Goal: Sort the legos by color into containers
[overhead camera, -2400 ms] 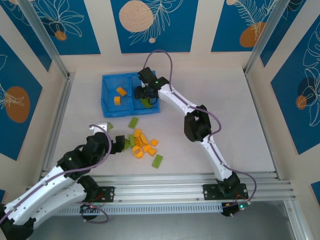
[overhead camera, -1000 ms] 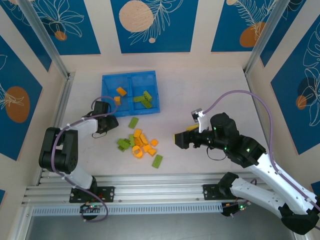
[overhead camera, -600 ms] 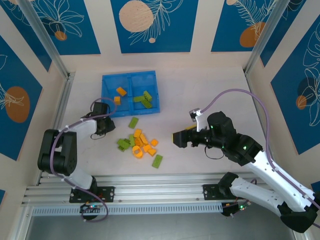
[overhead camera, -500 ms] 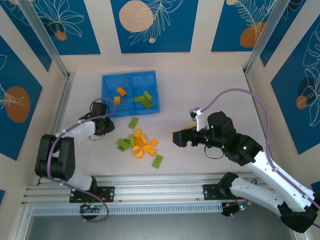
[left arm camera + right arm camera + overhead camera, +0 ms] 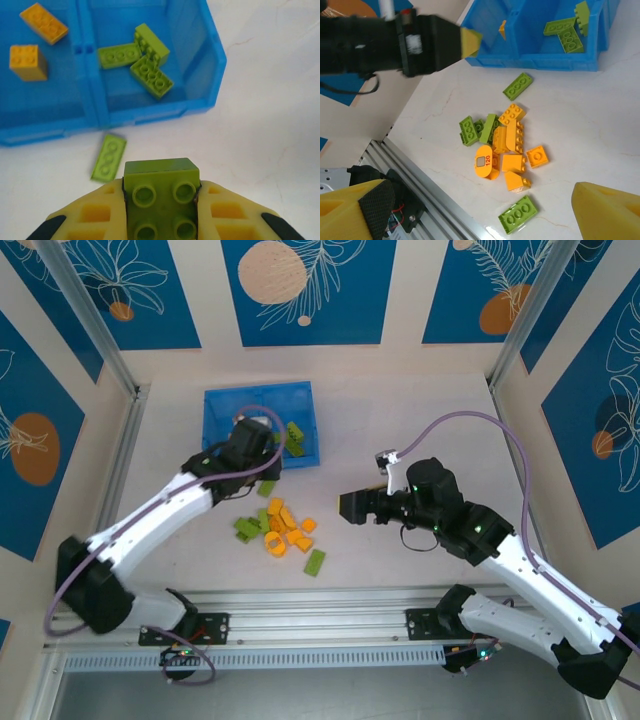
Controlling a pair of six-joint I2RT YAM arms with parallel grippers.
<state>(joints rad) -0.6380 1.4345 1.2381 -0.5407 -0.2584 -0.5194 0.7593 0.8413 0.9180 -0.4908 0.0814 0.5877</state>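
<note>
Jaws of the left gripper [image 5: 161,220] pinch a green lego [image 5: 161,192], just in front of the blue tray [image 5: 212,70]. Its right half holds three green legos [image 5: 152,75]. On the right gripper [image 5: 480,210] the jaws are spread wide, to the right of the pile of loose legos [image 5: 502,145] on the table [image 5: 580,130].

Open table [image 5: 400,420] right of the blue tray [image 5: 222,408]; loose legos [image 5: 283,530] crowd its front

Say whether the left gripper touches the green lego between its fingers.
Touching. Left wrist view: the green lego sits wedged between the fingers of the left gripper, both flush against its sides.
</note>
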